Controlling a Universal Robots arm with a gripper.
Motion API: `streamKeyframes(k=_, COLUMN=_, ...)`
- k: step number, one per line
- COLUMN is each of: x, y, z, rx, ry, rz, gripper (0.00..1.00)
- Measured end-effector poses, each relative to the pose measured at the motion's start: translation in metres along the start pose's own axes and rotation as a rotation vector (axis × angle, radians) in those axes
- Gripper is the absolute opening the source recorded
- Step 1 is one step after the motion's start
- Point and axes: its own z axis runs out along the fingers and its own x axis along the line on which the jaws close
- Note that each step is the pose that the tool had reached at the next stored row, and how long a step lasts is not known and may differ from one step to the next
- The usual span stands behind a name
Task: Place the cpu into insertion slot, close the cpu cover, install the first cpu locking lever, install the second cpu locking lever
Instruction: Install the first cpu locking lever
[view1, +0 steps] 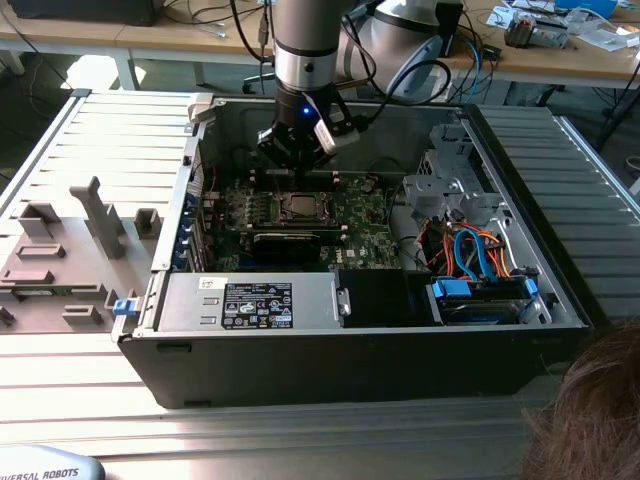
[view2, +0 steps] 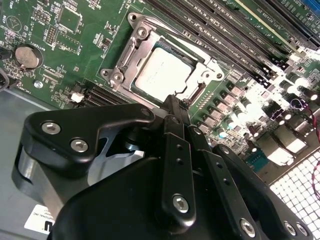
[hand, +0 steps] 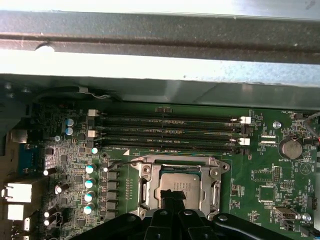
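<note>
Open computer case on slatted bench: cpu seated in socket.
Gripper fingers pressed together, empty, above cpu cover; off-centre descent risks scratching it.

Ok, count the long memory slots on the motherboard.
4 memory slots, parallel in one bank between the cpu and the case wall, in the first wrist view; another bank, across the cpu, is out of sight there.

Arm: grey metal cylinder above a black section, with black cables looping at its 3 o'clock side in the exterior view.
Wrist light: small blue glow on the black wrist block.
Gripper: matte black linkage bars in both wrist views.
Screws: silver round heads in the gripper's plates and bars.
Inner parts: pale silvery metal between the black plates.
</note>
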Motion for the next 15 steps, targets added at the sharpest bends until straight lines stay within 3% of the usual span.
streamKeyframes(k=15, x=0.0055, y=0.0004, z=0.0001, rx=0.0000, ry=-0.0001, rz=0.000, gripper=0.11)
